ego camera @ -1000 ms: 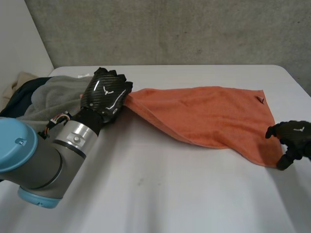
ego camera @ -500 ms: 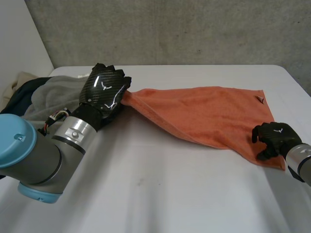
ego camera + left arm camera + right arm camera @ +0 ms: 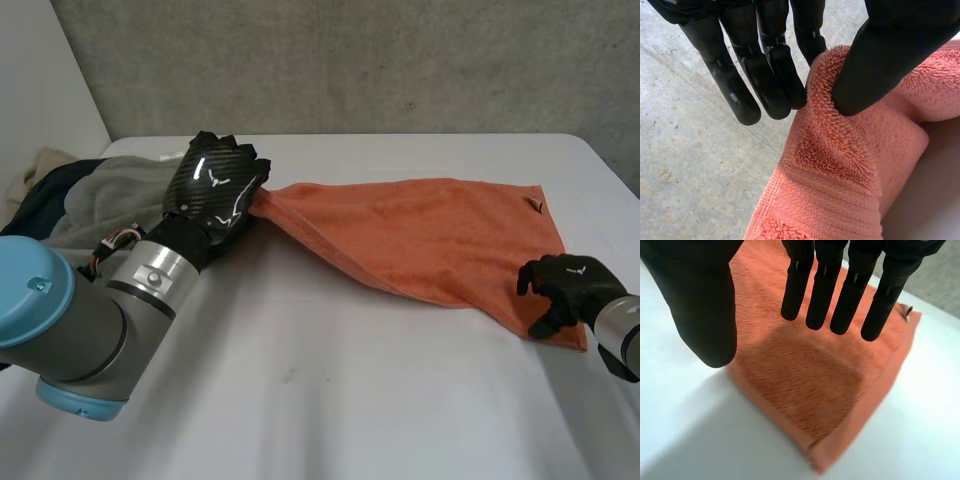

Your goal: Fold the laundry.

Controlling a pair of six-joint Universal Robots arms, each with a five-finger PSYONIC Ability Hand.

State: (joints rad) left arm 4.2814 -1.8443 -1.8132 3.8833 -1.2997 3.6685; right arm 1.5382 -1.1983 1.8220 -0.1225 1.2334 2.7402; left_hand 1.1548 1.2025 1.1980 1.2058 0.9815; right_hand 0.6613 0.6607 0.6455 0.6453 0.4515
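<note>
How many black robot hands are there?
2. The left hand pinches a bunched end of the orange towel beside the clothes pile; the right hand is open over the towel's near corner.

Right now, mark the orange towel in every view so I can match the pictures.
Head view: orange towel stretched across the white table, from the left hand to the right hand.
Left wrist view: towel pinched between the left hand's thumb and fingers.
Right wrist view: towel corner below the right hand's straight fingers.
Shared landmark: the dark tag at a towel corner, head and right wrist views.
</note>
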